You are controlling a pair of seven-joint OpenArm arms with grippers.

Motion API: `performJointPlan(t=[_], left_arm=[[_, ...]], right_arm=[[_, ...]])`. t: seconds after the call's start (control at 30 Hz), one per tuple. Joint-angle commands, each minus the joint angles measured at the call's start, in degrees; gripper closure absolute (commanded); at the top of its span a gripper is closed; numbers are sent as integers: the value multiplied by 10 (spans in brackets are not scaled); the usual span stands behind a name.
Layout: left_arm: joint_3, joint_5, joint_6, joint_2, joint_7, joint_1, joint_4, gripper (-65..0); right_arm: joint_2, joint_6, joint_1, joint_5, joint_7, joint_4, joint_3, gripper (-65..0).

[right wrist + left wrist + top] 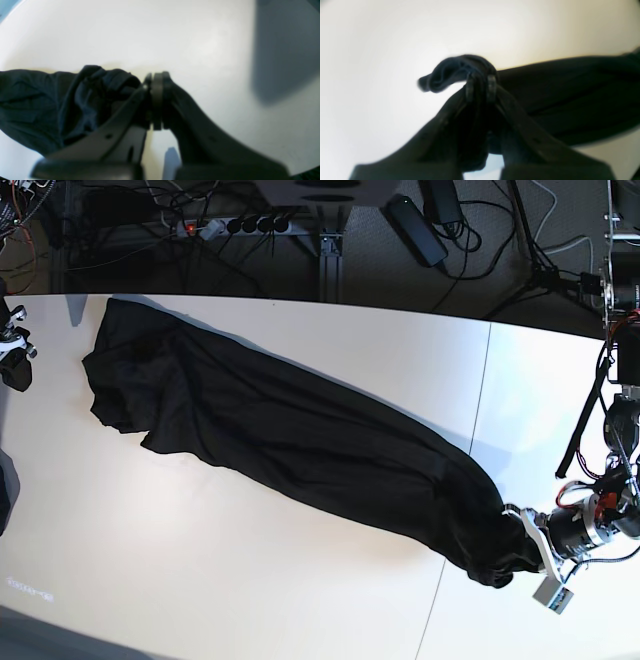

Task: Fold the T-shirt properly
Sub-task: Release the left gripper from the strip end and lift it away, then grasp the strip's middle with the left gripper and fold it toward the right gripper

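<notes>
The large black soft-fabric T-shirt (300,450) lies stretched in a long, rumpled band across the white table (200,580), running from about ten o'clock down to four o'clock in the base view. Its four o'clock end is bunched into the left gripper (481,87), whose two dark fingers (492,87) stand narrow, pinched on a thick fold of the cloth; in the left wrist view a rolled lip of fabric curls over the fingertips toward nine o'clock, and the rest of the garment trails off toward three o'clock.

In the right wrist view the right gripper (157,100) has its pads pressed flat together. The crumpled cloth lies just beside the fingers, at nine o'clock of the tips, against the near finger's outer side; whether any edge of fabric is caught between the pads cannot be told from this blurred view. In the base view that arm shows only as a dark part at the table's nine o'clock edge, near the shirt's wide upper end.
</notes>
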Motion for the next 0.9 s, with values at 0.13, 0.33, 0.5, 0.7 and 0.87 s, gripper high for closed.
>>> performJointPlan(t=[0.13, 0.33, 0.5, 0.7, 0.87], left_arm=[[64, 46, 26, 10, -8, 45, 174, 0], [164, 164, 92, 78, -8, 76, 247, 0], [246, 235, 136, 139, -10, 78, 233, 0], [308, 308, 151, 207, -41, 100, 179, 0], [318, 323, 153, 238, -42, 100, 135, 0]], right_arm=[[13, 31, 4, 10, 16, 10, 5, 0], [13, 31, 4, 8, 18, 10, 5, 0], [13, 31, 4, 8, 21, 10, 5, 0], [13, 31, 4, 8, 20, 10, 5, 0], [13, 31, 4, 8, 20, 10, 5, 0]])
